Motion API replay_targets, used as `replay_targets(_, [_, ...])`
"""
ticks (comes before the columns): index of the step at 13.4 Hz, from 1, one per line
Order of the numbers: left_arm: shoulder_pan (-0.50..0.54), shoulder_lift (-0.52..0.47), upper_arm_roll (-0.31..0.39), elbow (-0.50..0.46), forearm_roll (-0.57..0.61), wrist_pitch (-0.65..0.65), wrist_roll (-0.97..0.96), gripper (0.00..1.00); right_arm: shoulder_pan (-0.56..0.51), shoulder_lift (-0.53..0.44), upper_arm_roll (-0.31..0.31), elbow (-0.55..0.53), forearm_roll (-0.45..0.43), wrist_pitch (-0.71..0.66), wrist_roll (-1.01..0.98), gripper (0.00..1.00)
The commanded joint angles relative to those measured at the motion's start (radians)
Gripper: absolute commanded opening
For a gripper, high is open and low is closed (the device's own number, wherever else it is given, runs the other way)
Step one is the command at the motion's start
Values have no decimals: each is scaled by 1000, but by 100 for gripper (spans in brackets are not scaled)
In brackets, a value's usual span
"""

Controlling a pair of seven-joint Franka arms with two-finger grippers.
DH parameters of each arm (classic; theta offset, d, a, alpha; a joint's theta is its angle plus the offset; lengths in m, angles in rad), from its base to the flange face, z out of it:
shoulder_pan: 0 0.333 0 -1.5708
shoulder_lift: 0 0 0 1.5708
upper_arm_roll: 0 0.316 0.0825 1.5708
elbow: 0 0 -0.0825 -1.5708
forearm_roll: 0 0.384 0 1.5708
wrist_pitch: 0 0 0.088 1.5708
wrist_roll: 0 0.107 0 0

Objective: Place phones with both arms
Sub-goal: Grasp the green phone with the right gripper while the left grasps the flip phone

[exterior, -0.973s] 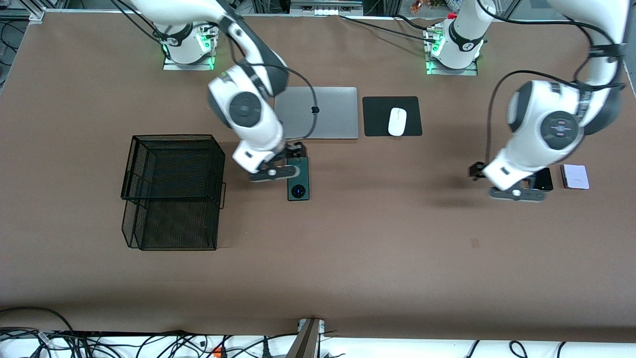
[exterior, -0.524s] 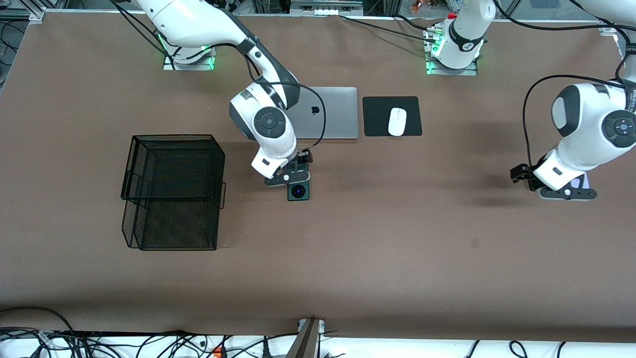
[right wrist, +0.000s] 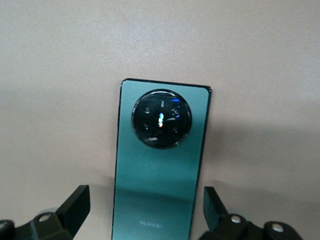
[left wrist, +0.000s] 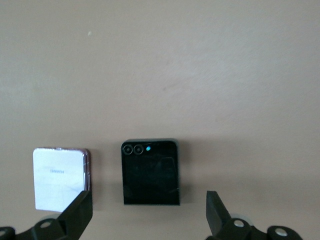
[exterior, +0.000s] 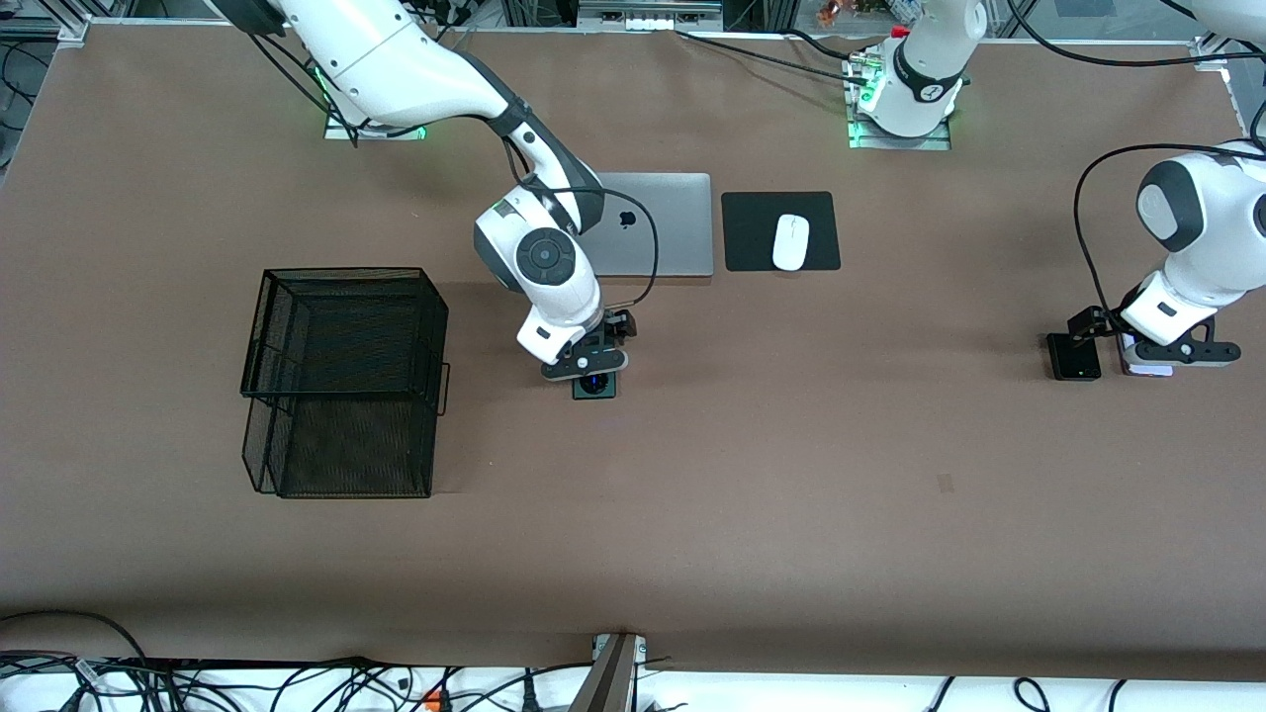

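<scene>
Holding the right black two-finger gripper [exterior: 591, 367] low over the long dark-green slab phone with the round black camera ring [exterior: 594, 388], fingers spread wide to either side of it in the right wrist view and not yet pinching anything. Keeping that phone flat on the brown table [exterior: 752, 475], close to the middle of the front view, at six o'clock from the closed silver laptop [exterior: 658, 222]. Holding the left black two-finger gripper [exterior: 1152, 354] low at three o'clock in the front view, at the left arm's end of the table, over the two small phones, fingers likewise spread and empty. Finding the small squarish black phone [exterior: 1074, 357] and the small squarish pale lilac-white phone [left wrist: 59, 179] lying flat just beside each other, apart, the black one at nine o'clock from the lilac one in the front view. Judging the task as barely begun: no phone lifted, all three resting on the table, both grasps to come. Taking the empty black wire-mesh basket [exterior: 346, 297], at nine o'clock in the front view, as a likely destination, though only guessing. Leaving the white computer mouse [exterior: 790, 241] on its black mat untouched.
</scene>
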Motion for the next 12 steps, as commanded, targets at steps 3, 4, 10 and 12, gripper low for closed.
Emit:
replay_targets(3, [51, 65, -22, -33, 16, 118, 17, 100, 14, 21, -21, 3, -57, 23, 25, 100])
replay_targets(4, [52, 89, -22, -33, 16, 149, 19, 100, 19, 21, -32, 1, -70, 23, 26, 100])
replay_targets(10, [74, 166, -25, -26, 14, 227, 52, 100, 41, 41, -41, 3, -78, 51, 57, 100])
replay_targets(12, [77, 189, -25, -24, 16, 250, 54, 100, 42, 49, -41, 3, -80, 66, 57, 100])
